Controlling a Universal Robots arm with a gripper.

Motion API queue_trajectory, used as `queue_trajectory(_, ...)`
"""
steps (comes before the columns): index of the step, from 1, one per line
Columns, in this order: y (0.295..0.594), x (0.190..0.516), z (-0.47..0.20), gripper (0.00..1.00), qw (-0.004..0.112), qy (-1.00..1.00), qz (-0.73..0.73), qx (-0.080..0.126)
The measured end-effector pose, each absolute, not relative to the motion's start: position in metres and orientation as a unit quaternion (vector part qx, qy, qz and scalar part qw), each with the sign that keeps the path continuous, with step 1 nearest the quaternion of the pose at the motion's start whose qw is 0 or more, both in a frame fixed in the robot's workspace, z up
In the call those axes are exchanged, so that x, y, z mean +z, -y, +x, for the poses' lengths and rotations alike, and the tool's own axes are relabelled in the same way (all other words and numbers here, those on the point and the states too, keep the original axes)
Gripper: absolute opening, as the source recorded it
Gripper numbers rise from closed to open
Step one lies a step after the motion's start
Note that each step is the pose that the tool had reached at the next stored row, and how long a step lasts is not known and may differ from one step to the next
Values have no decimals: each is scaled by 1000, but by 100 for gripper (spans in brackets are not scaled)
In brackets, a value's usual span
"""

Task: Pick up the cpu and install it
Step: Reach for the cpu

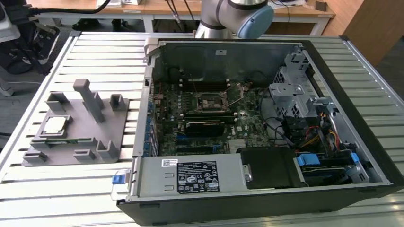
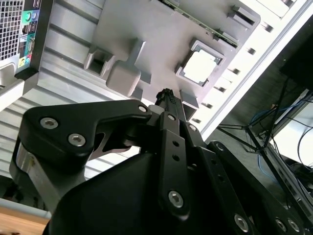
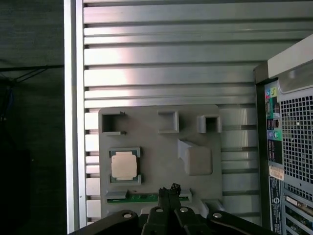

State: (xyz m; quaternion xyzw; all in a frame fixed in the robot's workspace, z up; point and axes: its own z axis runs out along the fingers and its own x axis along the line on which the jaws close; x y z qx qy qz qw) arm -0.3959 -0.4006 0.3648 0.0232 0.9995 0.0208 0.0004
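The cpu (image 1: 55, 125), a small square chip with a silvery top, lies flat in its recess on the grey tray (image 1: 88, 137), at the exterior view's left, outside the computer case. Both wrist views look down on it: the cpu (image 2: 201, 67) (image 3: 123, 165) sits in its pocket on the tray (image 2: 146, 29) (image 3: 156, 142). My gripper (image 2: 166, 94) (image 3: 171, 189) hangs well above the tray, its black fingers pressed together with nothing between them, offset to the side of the chip. The black socket (image 1: 208, 101) sits on the motherboard inside the open case.
A green memory stick (image 3: 146, 197) lies in a slot at the tray's edge. Grey posts (image 1: 88, 99) rise from the tray. The open case (image 1: 252, 123) holds drive bays, cables and a power supply (image 1: 189, 176). The slatted metal table (image 1: 82, 198) ends beyond the tray.
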Motion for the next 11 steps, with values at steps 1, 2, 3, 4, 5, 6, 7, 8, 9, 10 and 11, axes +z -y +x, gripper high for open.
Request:
queue_trajectory(1, 401, 364, -398, 11, 0, -1000, 23, 21)
queue_trajectory(2, 401, 364, -401, 11, 0, -1000, 23, 21)
queue_trajectory(3, 401, 364, -403, 11, 0, -1000, 23, 21)
queue_trajectory(4, 400, 363, -405, 11, 0, -1000, 23, 21)
queue_trajectory(5, 400, 363, -407, 11, 0, -1000, 23, 21)
queue_trajectory(6, 400, 363, -408, 11, 0, -1000, 23, 21)
queue_trajectory(7, 400, 362, -410, 11, 0, -1000, 23, 20)
queue_trajectory(8, 400, 362, -412, 11, 0, -1000, 23, 21)
queue_trajectory(9, 400, 362, -414, 11, 0, -1000, 23, 20)
queue_trajectory(10, 400, 361, -416, 11, 0, -1000, 23, 20)
queue_trajectory(11, 400, 361, -417, 11, 0, -1000, 23, 20)
